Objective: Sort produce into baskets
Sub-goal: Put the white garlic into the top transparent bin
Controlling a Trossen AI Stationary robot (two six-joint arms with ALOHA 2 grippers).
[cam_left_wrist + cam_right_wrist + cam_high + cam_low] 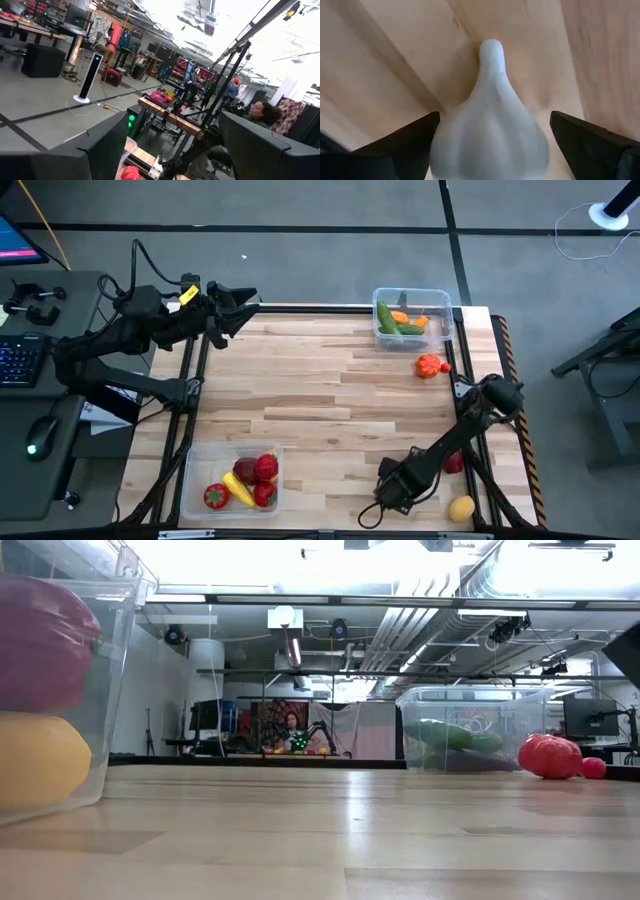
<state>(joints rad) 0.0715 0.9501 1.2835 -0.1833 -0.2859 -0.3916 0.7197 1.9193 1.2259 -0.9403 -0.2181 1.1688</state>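
Roughly halfway I'd say: both tubs (412, 317) already have stuff, but a tomato (429, 366), lemon (461, 508) and garlic (489, 135) are loose on the surface. Right pincer (490, 145) is spread, garlic sitting between its fingers, not pinched yet. Left pincer (245, 300) spread too, parked away.

Bright all over, lit from lamps up on the ceiling. Strong white glare across the ceiling in the low and left wrist views. Soft shine on the wooden table (330, 830). Garlic (490, 135) up close and blurry. Purple and yellow produce in the near tub (110, 680) fuzzy too.
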